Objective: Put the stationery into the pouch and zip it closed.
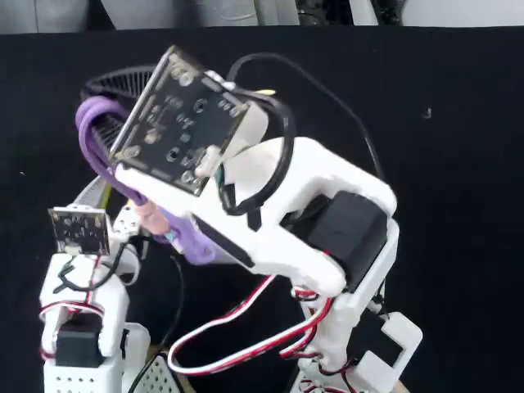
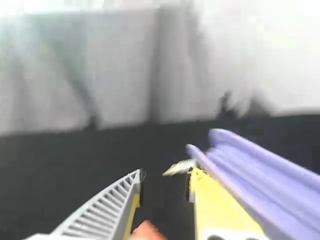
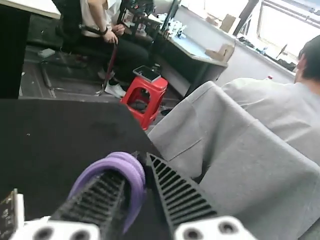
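High cam: looks down over black table (image 1: 458, 123), arms (image 1: 311, 221) v. close beneath. Wrist cams: low, facing far side, close-up. All share purple pouch (image 1: 92, 131).

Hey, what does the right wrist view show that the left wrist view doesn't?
Right wrist view: black jaws closed on the looped strap of the purple pouch, and a red stool on the floor beyond the table's edge. Left wrist view: yellow and grey jaws standing apart, with a small pink thing low between them and the pouch running along the yellow one. Shared: the pouch and the black table.
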`<state>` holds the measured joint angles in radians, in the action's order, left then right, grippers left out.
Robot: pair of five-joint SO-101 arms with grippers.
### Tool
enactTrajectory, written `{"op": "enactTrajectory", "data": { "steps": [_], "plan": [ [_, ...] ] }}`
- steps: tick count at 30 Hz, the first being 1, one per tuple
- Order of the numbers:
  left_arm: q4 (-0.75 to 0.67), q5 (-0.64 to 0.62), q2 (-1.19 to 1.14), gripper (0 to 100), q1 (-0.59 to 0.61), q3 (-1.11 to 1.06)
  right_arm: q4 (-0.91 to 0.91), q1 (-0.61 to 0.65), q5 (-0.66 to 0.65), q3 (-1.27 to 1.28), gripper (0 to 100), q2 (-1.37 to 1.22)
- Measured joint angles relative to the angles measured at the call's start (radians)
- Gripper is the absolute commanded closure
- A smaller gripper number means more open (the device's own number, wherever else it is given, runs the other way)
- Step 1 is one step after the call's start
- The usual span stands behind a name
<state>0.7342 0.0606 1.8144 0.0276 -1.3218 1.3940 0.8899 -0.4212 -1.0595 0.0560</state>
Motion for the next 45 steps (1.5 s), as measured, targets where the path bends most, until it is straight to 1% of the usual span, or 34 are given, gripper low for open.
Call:
{"op": "enactTrajectory", "data": {
  "steps": [3,6,8,11,14,16,19,23,26,31,38,41,45],
  "plan": [
    [-0.089,-0.026,0.005,83,-0.164,-0.005,0.025,-0.002,0.000,0.000,98.7,0.000],
    [-0.117,-0.032,0.006,83,-0.358,-0.025,0.034,-0.002,0.000,0.000,98.7,0.000],
    [-0.130,-0.034,0.005,83,-0.425,-0.051,0.034,-0.015,-0.002,0.000,98.7,0.000],
    [-0.196,-0.034,0.002,83,-0.439,-0.106,0.017,-0.081,-0.006,0.000,98.7,0.000],
    [-0.250,-0.023,-0.002,83,-0.388,-0.164,-0.052,-0.160,-0.006,0.008,98.7,-0.017],
    [-0.259,-0.023,-0.002,83,-0.341,-0.181,-0.110,-0.196,-0.006,0.034,98.7,-0.041],
    [-0.262,-0.023,-0.002,83,-0.298,-0.183,-0.184,-0.230,-0.005,0.089,98.7,-0.087],
    [-0.255,-0.023,-0.002,83,-0.288,-0.181,-0.261,-0.232,-0.006,0.133,98.7,-0.157],
    [-0.176,-0.023,-0.002,83,-0.288,-0.140,-0.311,-0.236,-0.006,0.137,98.7,-0.201],
    [0.015,-0.023,0.000,83,-0.278,0.000,-0.407,-0.255,-0.006,0.137,98.7,-0.295],
    [0.292,-0.023,0.012,83,-0.167,0.235,-0.483,-0.299,-0.005,0.138,98.7,-0.365],
    [0.376,-0.023,0.014,83,-0.158,0.315,-0.488,-0.313,-0.005,0.138,98.7,-0.373],
    [0.451,-0.023,0.014,83,-0.152,0.410,-0.491,-0.324,-0.003,0.138,98.7,-0.373]
  ]
}}
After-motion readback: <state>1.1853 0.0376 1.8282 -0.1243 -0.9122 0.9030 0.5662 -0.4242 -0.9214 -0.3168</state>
